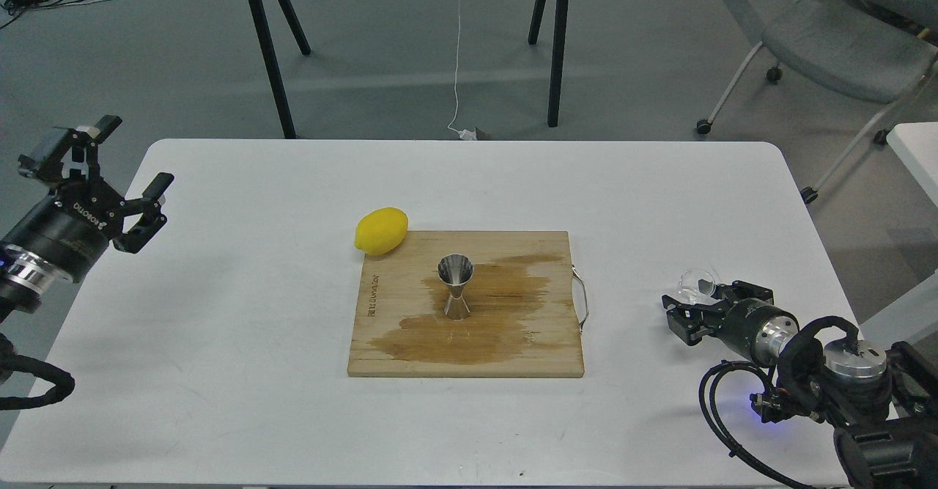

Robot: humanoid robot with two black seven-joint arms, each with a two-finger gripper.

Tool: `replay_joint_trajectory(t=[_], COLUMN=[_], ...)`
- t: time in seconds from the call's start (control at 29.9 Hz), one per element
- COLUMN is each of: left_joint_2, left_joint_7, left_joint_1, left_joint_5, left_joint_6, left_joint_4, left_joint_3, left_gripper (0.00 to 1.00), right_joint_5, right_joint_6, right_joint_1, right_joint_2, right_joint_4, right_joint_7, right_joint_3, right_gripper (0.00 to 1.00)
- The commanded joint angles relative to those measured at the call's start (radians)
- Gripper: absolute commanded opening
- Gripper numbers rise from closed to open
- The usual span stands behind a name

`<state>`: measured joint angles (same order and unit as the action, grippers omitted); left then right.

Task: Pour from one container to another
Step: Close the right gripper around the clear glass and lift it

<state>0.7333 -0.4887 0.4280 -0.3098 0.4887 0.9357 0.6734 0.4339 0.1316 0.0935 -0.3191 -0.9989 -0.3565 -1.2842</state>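
While my right gripper [678,311] sits well right of the cutting board [410,357], I cannot tell whether it grips the glass tumbler [697,282] touching it. On the board's wet stain stands the jigger [456,286], upright. Beyond, a lemon [381,231] touches the board's far-left corner; my left gripper [135,181] hangs released, far left.

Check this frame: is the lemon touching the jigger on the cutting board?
Apart. The head view shows the lemon at the cutting board's far-left corner, with bare wood plainly between it and the jigger standing mid-board.
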Motion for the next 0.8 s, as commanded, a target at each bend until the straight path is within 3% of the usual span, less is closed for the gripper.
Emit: replay_joint_trajectory(t=[0.0, 0.5, 0.77], left_joint_2=[0.000, -0.002, -0.002], left_joint_7=[0.000, 0.000, 0.000], left_joint_1=[0.000, -0.002, -0.003], left_joint_5=[0.000, 0.000, 0.000], left_joint_6=[0.000, 0.000, 0.000], left_joint_4=[-0.001, -0.006, -0.008], left_joint_3=[0.000, -0.001, -0.001], left_gripper=[0.99, 0.99, 0.99], right_joint_5=[-0.001, -0.040, -0.099], right_joint_6=[-0.007, -0.039, -0.052], right_joint_1=[-0.001, -0.001, 0.052], right_joint_2=[-0.002, 0.000, -0.041], right_joint_4=[0.000, -0.029, -0.214], right_joint_7=[0.001, 0.001, -0.006], right_joint_3=[0.003, 0.005, 0.002], right_gripper=[0.47, 0.43, 0.42])
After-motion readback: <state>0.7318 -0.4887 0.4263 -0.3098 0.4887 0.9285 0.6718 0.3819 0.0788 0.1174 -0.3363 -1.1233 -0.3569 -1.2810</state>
